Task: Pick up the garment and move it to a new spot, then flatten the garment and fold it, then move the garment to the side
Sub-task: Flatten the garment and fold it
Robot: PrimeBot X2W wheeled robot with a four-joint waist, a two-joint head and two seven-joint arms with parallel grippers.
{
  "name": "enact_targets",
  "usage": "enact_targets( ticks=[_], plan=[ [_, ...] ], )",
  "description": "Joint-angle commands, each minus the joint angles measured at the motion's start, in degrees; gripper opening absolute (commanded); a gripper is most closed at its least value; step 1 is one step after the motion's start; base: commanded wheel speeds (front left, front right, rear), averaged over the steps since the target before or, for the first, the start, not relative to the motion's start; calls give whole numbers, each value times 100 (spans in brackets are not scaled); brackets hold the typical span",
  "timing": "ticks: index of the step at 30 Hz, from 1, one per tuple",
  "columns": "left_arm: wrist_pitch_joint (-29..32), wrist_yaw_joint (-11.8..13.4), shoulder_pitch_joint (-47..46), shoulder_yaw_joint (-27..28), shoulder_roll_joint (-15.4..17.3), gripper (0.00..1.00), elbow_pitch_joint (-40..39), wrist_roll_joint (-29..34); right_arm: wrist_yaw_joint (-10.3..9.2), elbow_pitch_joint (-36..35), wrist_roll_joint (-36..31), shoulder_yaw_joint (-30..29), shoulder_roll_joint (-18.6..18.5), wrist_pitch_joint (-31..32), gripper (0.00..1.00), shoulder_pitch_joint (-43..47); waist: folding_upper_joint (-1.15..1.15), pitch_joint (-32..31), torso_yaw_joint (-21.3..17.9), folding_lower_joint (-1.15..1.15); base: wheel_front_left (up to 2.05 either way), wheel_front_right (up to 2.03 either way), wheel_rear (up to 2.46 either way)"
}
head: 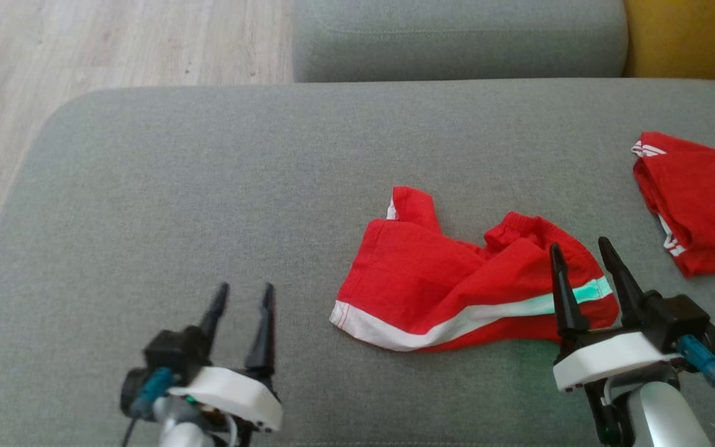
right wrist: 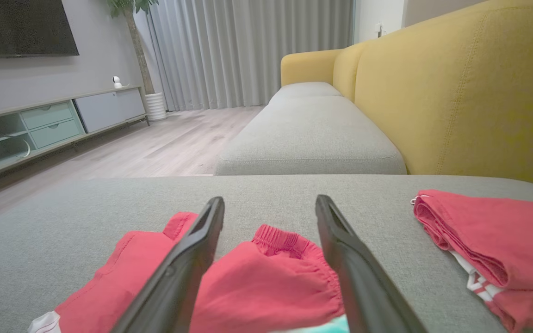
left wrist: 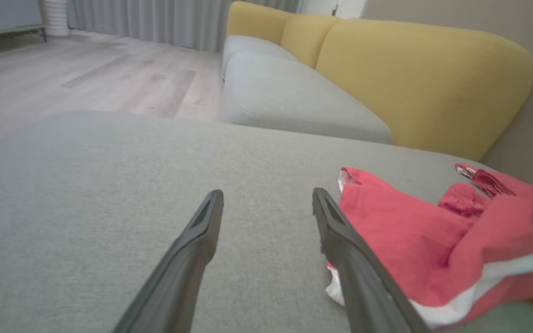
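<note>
Red shorts [head: 457, 285] crumpled on grey seat [head: 208, 174], right of centre; white-and-mint stripe along near edge. Right claw [head: 580, 243] spread wide, empty, fingers over waistband end of shorts. Left claw [head: 246, 287] parted, empty, over bare seat left of shorts. Folded garment [head: 699, 198] at far right, apart from shorts.

The garment [head: 432, 279] is thin red cloth, matt and creased, with a smooth white band and a puckered elastic waist; the seat cushion [head: 177, 186] under it is grey, finely woven, matt upholstery. The backrest [right wrist: 470, 92] is mustard woven fabric and the floor [head: 115, 43] pale wood-grain plank with a low sheen. The fingers [head: 262, 335] of the left gripper [head: 246, 288] and right gripper [head: 580, 243] look like matt dark plastic.
</note>
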Motion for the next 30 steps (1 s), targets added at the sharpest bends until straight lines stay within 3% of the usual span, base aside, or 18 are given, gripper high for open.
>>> enact_targets(
  ticks=[1, 11, 22, 30],
  plan=[
    [-70, -92, -371, 29, 10, 100, 6, 13, 37, -191, 13, 97, -16, -34, 100, -317, 0, 56, -37, 0, 0, 0, 0],
    [514, -593, -1013, -742, 10, 100, 1256, -176, 37, -274, -30, 94, -16, 1, 100, -420, 0, 368, -336, 0, 0, 0, 0],
    [564, -739, -1580, -1038, 10, 100, 2155, -509, 37, -308, -71, 40, -16, -5, 100, -491, 0, 590, -543, 0, 0, 0, 0],
    [368, -826, -1715, -1323, 10, 100, 2327, -737, 37, -300, -102, -59, -16, -23, 100, -498, 0, 638, -562, 0, 0, 0, 0]
  ],
)
